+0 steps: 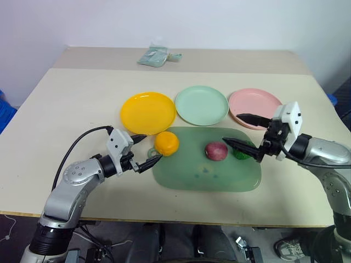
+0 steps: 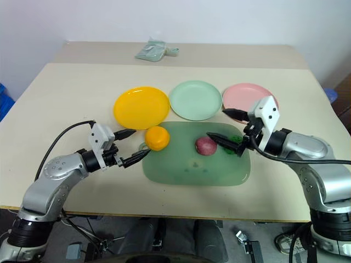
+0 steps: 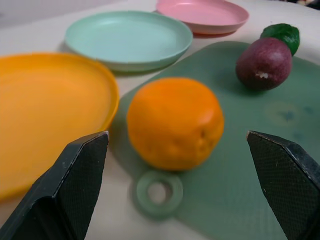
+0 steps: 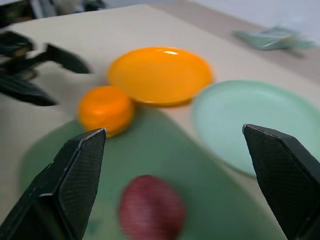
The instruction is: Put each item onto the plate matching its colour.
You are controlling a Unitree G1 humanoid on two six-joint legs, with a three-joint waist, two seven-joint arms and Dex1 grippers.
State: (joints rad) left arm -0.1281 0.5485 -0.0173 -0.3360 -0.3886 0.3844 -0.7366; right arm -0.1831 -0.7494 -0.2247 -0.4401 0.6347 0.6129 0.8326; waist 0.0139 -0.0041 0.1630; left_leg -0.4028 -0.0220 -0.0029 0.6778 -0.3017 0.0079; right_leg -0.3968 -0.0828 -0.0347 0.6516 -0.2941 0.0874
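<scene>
Left tool (image 1: 147,149) is sitting wide, holding nothing, pointing at the orange fruit (image 1: 166,143) from the fruit's 8 o'clock, just beside it, not touching as far as I can tell. The fruit is resting on the 9 o'clock edge of the green cutting mat (image 1: 214,176), right below the yellow-orange plate (image 1: 148,112). The mint green plate (image 1: 201,105) is sitting at the mat's 12 o'clock, the pink plate (image 1: 253,102) at its 1 o'clock; all three plates are lying bare on the table (image 1: 66,104). The purplish-red oval lump (image 1: 216,151) is lying mid-mat, with the bumpy green ball (image 1: 241,151) just beside it at 3 o'clock, partly hidden behind the right tool's lower finger. Right tool (image 1: 240,130) is also standing wide and holding nothing, hovering by the green ball and aimed toward the lump.

Step in hand, by my read: both arms are lining up for first grasps, nothing sorted yet. Next move is calling for the left tool to slide forward so its fingers are straddling the orange, close, then lift it toward 11 o'clock onto the yellow-orange plate. Right tool is needing to drop lower and settle on one item, not two.
</scene>
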